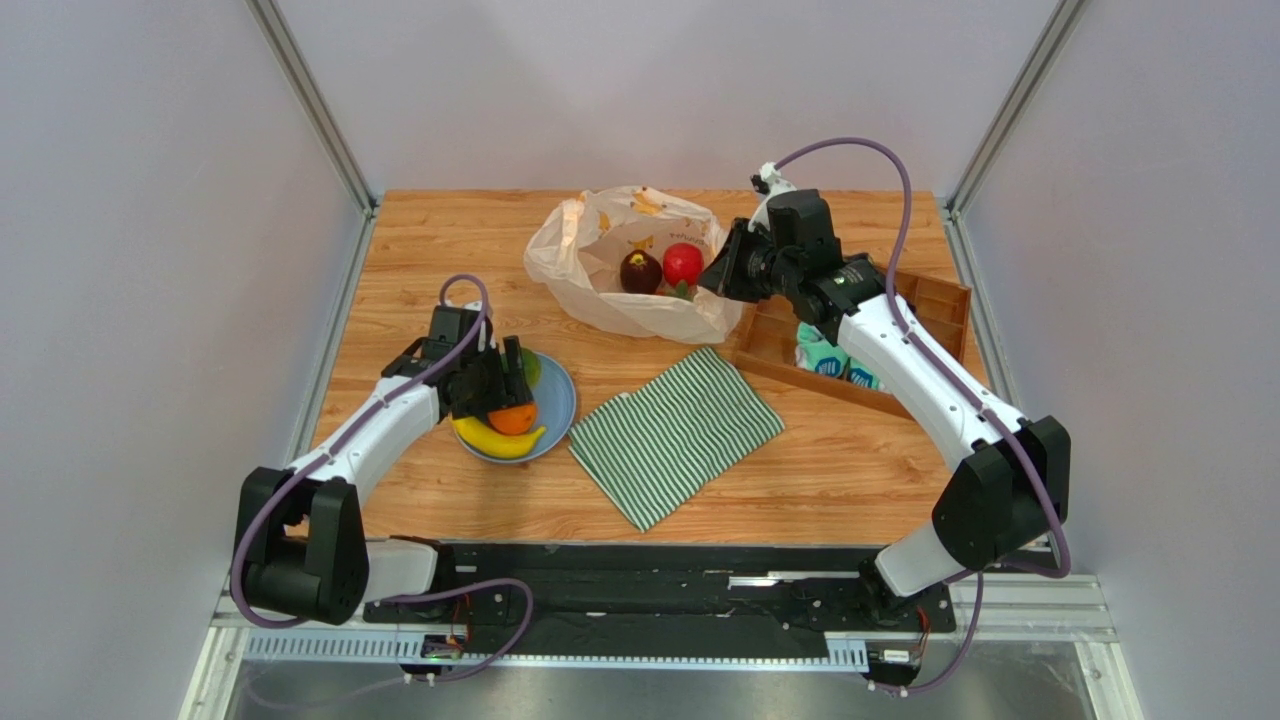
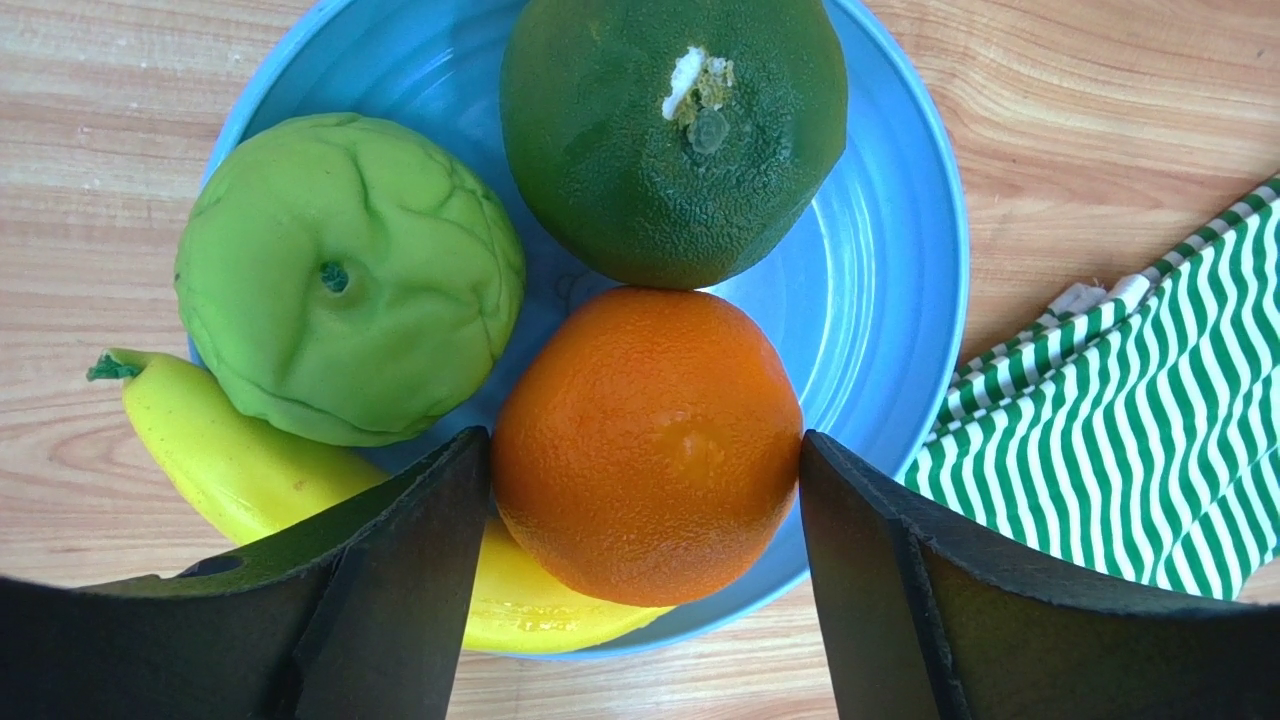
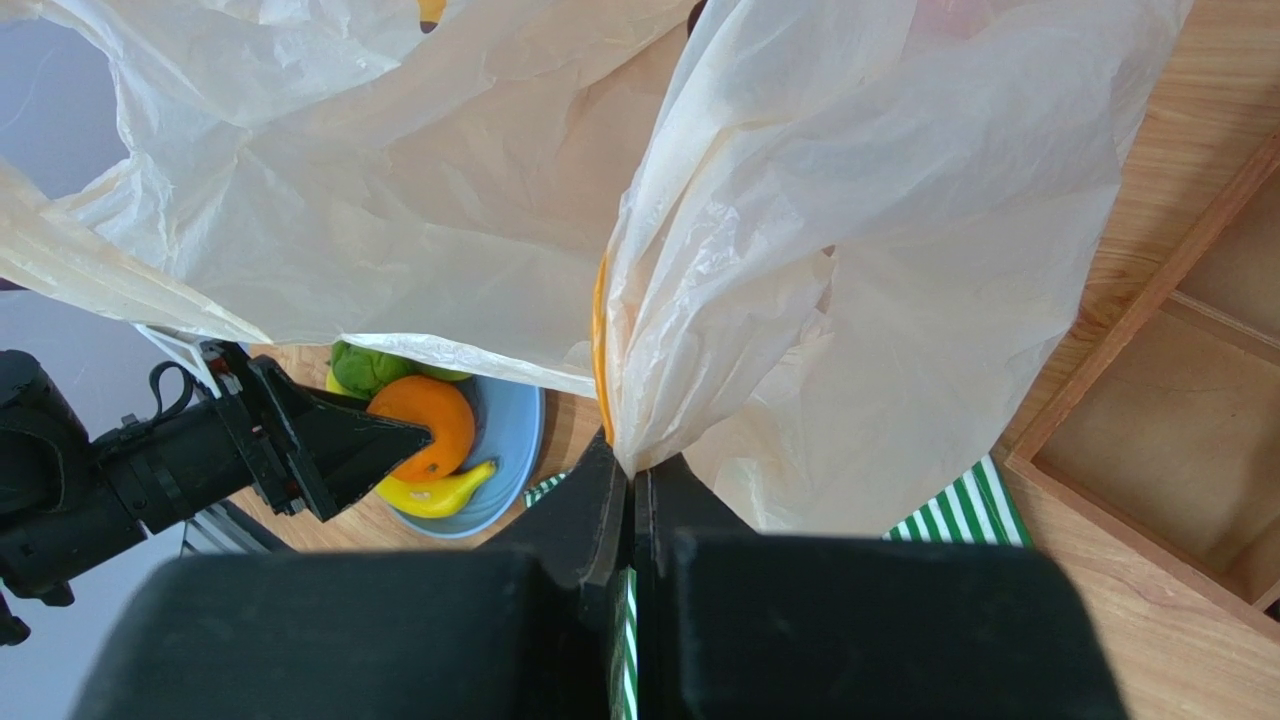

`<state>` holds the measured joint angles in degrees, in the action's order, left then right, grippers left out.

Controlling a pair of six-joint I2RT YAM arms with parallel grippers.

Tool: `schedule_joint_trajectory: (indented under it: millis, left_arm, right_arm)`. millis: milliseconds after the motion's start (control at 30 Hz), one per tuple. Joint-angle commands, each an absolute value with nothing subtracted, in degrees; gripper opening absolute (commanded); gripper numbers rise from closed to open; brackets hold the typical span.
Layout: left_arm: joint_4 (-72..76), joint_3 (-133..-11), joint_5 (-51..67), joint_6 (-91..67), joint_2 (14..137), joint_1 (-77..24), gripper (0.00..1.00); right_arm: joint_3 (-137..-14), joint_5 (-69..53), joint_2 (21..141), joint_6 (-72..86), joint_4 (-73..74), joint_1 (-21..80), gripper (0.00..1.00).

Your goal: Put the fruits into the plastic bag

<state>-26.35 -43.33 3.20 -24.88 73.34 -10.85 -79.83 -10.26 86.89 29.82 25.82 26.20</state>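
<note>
A blue plate [image 1: 559, 393] holds an orange [image 2: 646, 443], a yellow banana [image 2: 226, 450], a light green apple [image 2: 346, 278] and a dark green fruit [image 2: 673, 135]. My left gripper [image 2: 646, 450] straddles the orange from above. Both pads press its sides while it still sits on the plate. The plastic bag [image 1: 601, 270] lies at the back of the table with a dark purple-brown fruit [image 1: 642, 272] and a red apple [image 1: 684, 264] inside. My right gripper [image 3: 634, 458] is shut on the bag's right edge and holds the mouth up.
A green-striped cloth [image 1: 676, 432] lies between the plate and a wooden tray [image 1: 932, 323] at the right, which holds rolled socks [image 1: 822, 357]. The cloth's corner [image 2: 1142, 435] reaches close to the plate's right rim.
</note>
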Motion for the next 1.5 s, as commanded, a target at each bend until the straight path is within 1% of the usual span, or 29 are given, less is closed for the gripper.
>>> schedule_joint_trajectory:
  millis: [0,33,67,167,300,533,800,867,1000,1033,1100,1133,1200,1333,1367,1400,1467]
  left_arm:
    - [-25.05,-42.98,4.48,-25.05,73.83,-11.42,0.63]
    - [-25.14,-42.98,4.57,-25.14,73.57,-11.43,0.60]
    - [-25.05,-42.98,4.57,-25.05,73.22,-11.51,0.55]
    - [-25.05,-43.15,5.27,-24.79,71.99,-11.60,0.51]
    - [-25.84,-43.68,6.68,-24.61,69.97,-11.69,0.50]
    - [-31.37,-46.40,6.42,-22.50,62.07,-11.69,0.50]
    - [-33.22,-47.72,6.33,-20.04,53.27,-11.69,0.50]
    - [-33.75,-48.77,6.15,-19.43,51.60,-12.21,0.47]
    - [-33.66,-55.01,0.36,-18.72,47.47,-18.35,0.45]
    - [-33.58,-56.50,0.18,-18.72,47.20,-21.76,0.45]
    - [-32.79,-61.07,-3.15,-18.81,47.55,-25.64,0.45]
    - [-32.35,-62.56,-4.03,-18.63,48.42,-29.49,0.44]
    - [-30.95,-66.61,-5.10,-18.81,49.83,-32.77,0.44]
    - [-27.08,-74.69,-1.94,-17.94,57.64,-40.40,0.44]
    - [-26.90,-78.80,-1.93,-16.97,59.74,-41.65,0.45]
    - [-26.98,-80.93,-2.28,-15.74,64.12,-43.84,0.45]
    - [-28.20,-87.32,-2.98,-13.02,68.71,-45.00,0.46]
  right_arm:
    - [-79.72,-11.16,85.61,30.50,23.55,26.54,0.00]
    - [-79.63,-11.16,85.61,30.41,23.47,26.54,0.00]
    - [-79.63,-11.08,85.43,30.50,23.55,26.54,0.00]
    - [-79.54,-10.81,85.34,30.50,23.64,26.46,0.00]
    - [-79.45,-10.90,85.25,30.32,23.73,26.54,0.00]
    - [-79.28,-10.81,84.82,30.59,23.64,26.54,0.00]
    - [-78.92,-10.99,84.99,30.67,23.29,26.54,0.00]
    - [-78.84,-11.07,84.90,30.76,23.29,26.54,0.00]
    - [-78.75,-10.72,84.81,30.85,23.29,26.54,0.00]
    - [-78.75,-10.72,84.81,30.76,23.20,26.54,0.00]
    - [-78.75,-10.72,84.90,30.94,23.03,26.54,0.00]
    - [-78.75,-10.98,84.90,30.85,23.03,26.54,0.00]
    - [-78.84,-10.99,84.99,30.68,23.29,26.54,0.00]
    - [-78.75,-10.72,84.99,30.59,23.47,26.63,0.00]
    - [-78.75,-10.81,84.99,30.67,23.47,26.63,0.00]
    - [-78.75,-11.07,84.82,30.76,23.29,26.63,0.00]
    - [-78.75,-11.07,84.64,30.76,23.47,26.72,0.00]
